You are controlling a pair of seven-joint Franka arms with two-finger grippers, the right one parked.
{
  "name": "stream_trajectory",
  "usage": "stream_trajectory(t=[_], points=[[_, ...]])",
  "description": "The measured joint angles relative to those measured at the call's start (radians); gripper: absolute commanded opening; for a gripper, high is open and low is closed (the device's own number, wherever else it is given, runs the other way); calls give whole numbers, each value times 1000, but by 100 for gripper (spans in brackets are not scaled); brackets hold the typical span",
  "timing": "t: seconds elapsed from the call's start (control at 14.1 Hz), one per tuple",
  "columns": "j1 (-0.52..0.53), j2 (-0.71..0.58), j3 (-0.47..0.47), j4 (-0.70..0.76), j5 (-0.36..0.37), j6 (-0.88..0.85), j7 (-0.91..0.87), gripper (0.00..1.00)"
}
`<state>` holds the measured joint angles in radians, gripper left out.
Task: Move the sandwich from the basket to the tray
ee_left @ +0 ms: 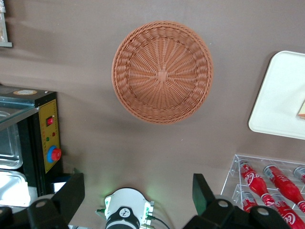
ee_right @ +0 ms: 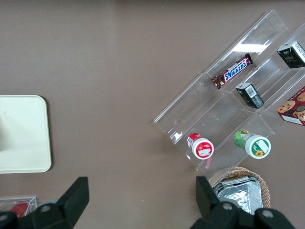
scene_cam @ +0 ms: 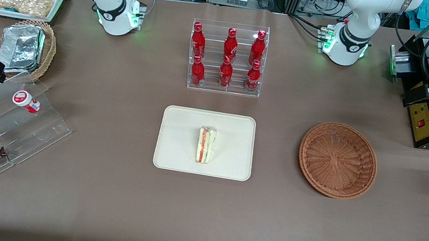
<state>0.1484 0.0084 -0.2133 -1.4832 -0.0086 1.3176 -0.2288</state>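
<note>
Two pincer (ee_left: 138, 195) fingers spread wide above basket (ee_left: 162, 71), holding nothing, sandwich (scene_cam: 206, 144) on tray (scene_cam: 175, 149)

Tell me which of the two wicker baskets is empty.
The reddish-brown round basket beside the cream tray is empty; the sandwich lies on the tray. The lighter tan basket holds a foil container. The gripper hangs open above the table.

Front view overlooks the table; left wrist view looks down, sharing the basket (scene_cam: 337, 160) (ee_left: 162, 71).
</note>
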Motion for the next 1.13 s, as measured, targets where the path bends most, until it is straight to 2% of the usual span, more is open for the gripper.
stream_trajectory(t=[0.28,1.13], points=[[0,5,-1,-15,-1,138,0,100],[-3,3,-11,-35,20,180,15,100]])
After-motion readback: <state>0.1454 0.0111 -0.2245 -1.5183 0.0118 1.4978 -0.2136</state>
